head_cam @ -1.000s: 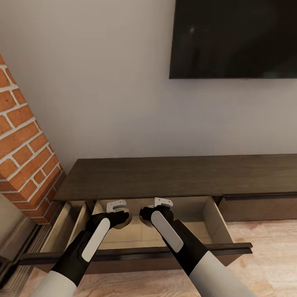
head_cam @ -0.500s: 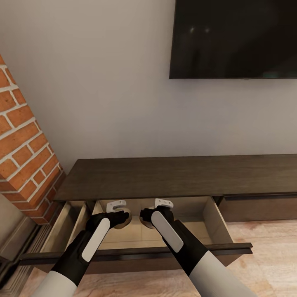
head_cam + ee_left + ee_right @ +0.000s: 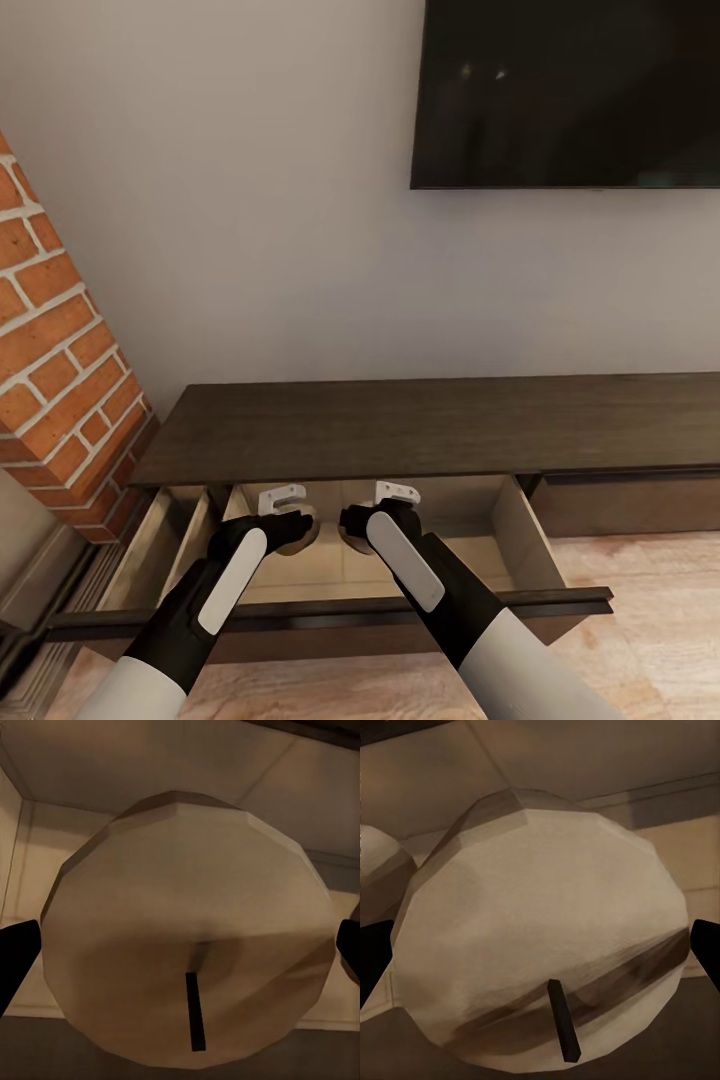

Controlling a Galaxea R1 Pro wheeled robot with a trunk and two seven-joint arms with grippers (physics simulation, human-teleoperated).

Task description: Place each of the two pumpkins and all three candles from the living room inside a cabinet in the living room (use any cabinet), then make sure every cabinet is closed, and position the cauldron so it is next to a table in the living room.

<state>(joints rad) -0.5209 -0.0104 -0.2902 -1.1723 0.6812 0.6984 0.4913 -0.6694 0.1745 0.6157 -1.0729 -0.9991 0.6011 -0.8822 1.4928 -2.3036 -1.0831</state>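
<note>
Left pincer point(image 3: 291, 519) clamped on a beige candle point(image 3: 187, 922), right pincer point(image 3: 362, 517) gripping another candle point(image 3: 547, 922), both above the cabinet's point(image 3: 400, 425) pulled-out drawer point(image 3: 515, 535)

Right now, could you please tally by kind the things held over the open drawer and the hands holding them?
Candles: 2, the left candle and the right candle, both over the open drawer.
Hands: 2, the left hand and the right hand, each shut on a candle.
Total: 4.
</note>
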